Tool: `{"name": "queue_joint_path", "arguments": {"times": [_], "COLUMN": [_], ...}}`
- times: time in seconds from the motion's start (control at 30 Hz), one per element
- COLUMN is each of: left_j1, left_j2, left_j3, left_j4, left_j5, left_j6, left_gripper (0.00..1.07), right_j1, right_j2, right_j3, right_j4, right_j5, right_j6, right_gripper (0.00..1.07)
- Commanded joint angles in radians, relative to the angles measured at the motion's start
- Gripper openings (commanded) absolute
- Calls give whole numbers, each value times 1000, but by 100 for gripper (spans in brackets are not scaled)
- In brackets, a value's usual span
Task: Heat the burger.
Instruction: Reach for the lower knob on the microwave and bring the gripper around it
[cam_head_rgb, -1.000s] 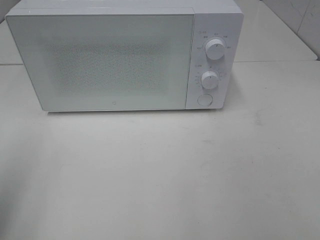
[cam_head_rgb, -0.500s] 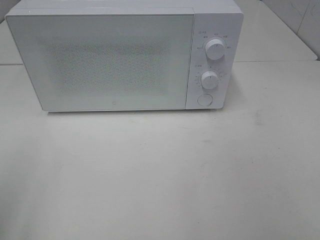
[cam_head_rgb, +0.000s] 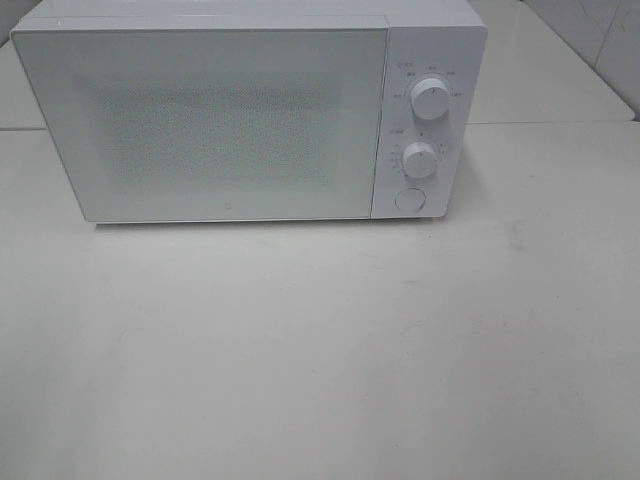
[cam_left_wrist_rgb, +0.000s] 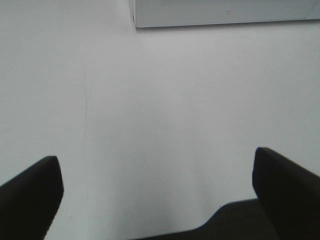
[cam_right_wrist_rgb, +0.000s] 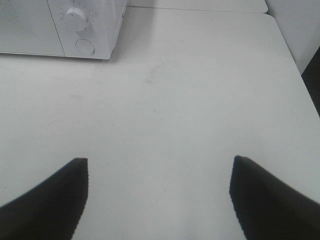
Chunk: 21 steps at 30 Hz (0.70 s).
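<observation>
**Both grippers open over the table, microwave shut, burger out of sight**

Neither arm shows in the high view. The left gripper (cam_left_wrist_rgb: 156, 159) is seen only by its own wrist camera. Its two dark fingers (cam_left_wrist_rgb: 30, 195) are spread wide with nothing between them but white table (cam_left_wrist_rgb: 150, 100). It points toward the microwave (cam_left_wrist_rgb: 225, 12), whose lower front edge and one corner lie well ahead of the fingertips.

The right gripper (cam_right_wrist_rgb: 159, 161) is posed much the same. Its fingers (cam_right_wrist_rgb: 270, 200) stand far apart and hold nothing, with only the table (cam_right_wrist_rgb: 200, 90) under them. It points past the control end of the microwave (cam_right_wrist_rgb: 55, 25), where a knob (cam_right_wrist_rgb: 76, 19) and a round button (cam_right_wrist_rgb: 84, 46) show.

In the high view the microwave (cam_head_rgb: 230, 120) fills the upper left and centre of the frame and stands on the table (cam_head_rgb: 320, 350). Its door (cam_head_rgb: 210, 125) is closed, and the speckled window gives no view inside. At the right of its front, the upper knob (cam_head_rgb: 430, 99) sits above the lower knob (cam_head_rgb: 419, 160), with the button (cam_head_rgb: 409, 200) beneath both. The lower half of the frame is table.

The burger appears in none of the three views. Where it is, which way it faces and how its long axis lies cannot be told.
</observation>
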Motion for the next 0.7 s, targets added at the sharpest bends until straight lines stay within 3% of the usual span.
{"name": "queue_joint_path", "arguments": {"times": [0.03,0.43,0.57,0.7], "left_j1": [4,4,79,81], "left_j2": [-54,-213,-252,-250], "left_j3": [3,3,3,3], "left_j4": [-14,-15,-11,-10], "left_j5": [-7,-7,-8,-7], "left_j6": [-7,-7,-7,-7], "left_gripper": [97,97,97,97], "right_j1": [-5,-5,-5,-5], "right_j2": [-26,-26,-26,-26], "right_j3": [0,0,0,0], "right_j4": [-8,-8,-8,-8], "right_j5": [-11,-11,-11,-11], "right_j6": [8,8,8,8], "right_gripper": [76,76,76,76]}}
